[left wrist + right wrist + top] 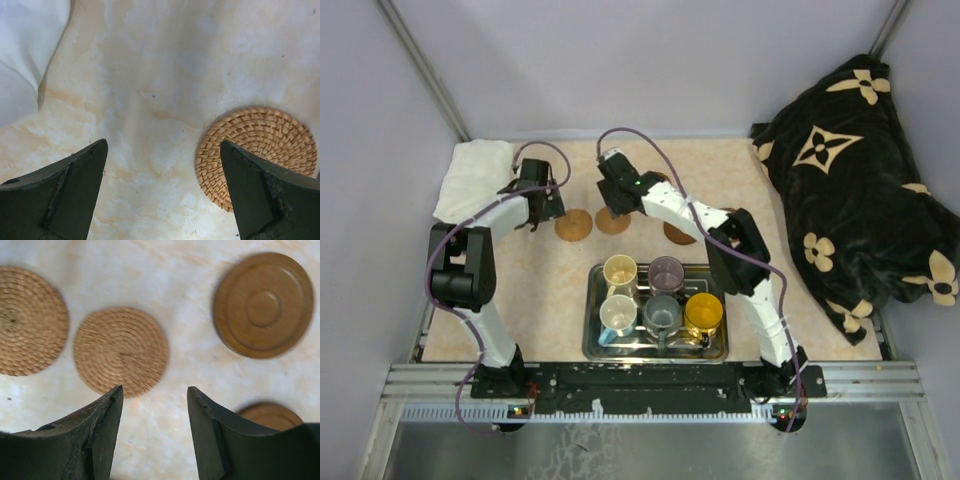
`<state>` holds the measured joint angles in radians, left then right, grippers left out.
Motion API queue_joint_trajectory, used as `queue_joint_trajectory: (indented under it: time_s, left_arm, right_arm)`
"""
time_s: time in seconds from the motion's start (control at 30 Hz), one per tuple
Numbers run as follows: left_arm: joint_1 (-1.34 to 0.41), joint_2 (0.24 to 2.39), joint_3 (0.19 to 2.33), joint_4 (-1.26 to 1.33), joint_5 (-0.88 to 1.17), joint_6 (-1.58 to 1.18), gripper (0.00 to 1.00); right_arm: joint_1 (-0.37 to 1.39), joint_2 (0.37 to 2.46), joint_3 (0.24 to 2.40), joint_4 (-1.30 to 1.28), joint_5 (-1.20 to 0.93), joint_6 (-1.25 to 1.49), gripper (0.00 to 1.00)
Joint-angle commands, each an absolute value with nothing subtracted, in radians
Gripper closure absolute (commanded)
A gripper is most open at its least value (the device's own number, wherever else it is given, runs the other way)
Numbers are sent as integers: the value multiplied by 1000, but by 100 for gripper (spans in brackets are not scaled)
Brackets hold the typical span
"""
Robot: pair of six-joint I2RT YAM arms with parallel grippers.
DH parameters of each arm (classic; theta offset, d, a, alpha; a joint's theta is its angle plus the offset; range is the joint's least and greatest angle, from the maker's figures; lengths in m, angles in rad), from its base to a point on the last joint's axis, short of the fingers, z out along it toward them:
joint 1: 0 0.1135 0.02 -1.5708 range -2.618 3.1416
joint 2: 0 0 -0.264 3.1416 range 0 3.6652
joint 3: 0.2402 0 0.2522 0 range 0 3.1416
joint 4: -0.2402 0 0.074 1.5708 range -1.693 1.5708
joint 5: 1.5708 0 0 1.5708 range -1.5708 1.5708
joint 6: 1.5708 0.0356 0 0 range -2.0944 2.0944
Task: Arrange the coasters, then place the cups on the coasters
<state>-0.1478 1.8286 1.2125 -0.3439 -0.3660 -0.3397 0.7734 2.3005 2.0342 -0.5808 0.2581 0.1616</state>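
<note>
Two woven coasters [30, 320] [121, 351] and three wooden coasters [263, 304] [270, 415] lie on the marbled table. My right gripper [155, 390] hovers open over bare table just near of the second woven coaster [612, 220]. My left gripper [162, 145] is wide open over bare table, with a woven coaster [257, 150] beside its right finger. Five cups stand in the metal tray [592, 300]: cream [620, 270], purple [666, 272], white with a light blue handle [618, 314], grey [661, 314] and orange-yellow [703, 312].
A folded white cloth [475, 175] lies at the back left, close to the left gripper [548, 212]. A black blanket with cream flowers [860, 200] is heaped at the right. The right arm [720, 225] crosses above one wooden coaster [678, 234].
</note>
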Motion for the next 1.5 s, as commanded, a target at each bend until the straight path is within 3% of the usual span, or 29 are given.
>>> queue_joint_trajectory:
  time_s: [0.0, 0.33, 0.57, 1.0, 1.47]
  left_arm:
    - [-140, 1798, 1275, -347, -377, -298, 0]
    - [-140, 1763, 1264, -335, -303, -308, 0]
    - [-143, 1658, 1125, -243, -131, -308, 0]
    - [-155, 1574, 1038, -213, -27, -317, 0]
    - [-155, 1567, 1026, -226, -47, -309, 0]
  right_arm:
    - [701, 2107, 1860, -502, 312, 208, 45]
    - [635, 1977, 1585, -448, 357, 219, 49]
    - [592, 1935, 1464, -407, 365, 283, 72]
    - [541, 1960, 1432, -380, 322, 291, 71]
    - [499, 2017, 1431, -429, 348, 308, 71]
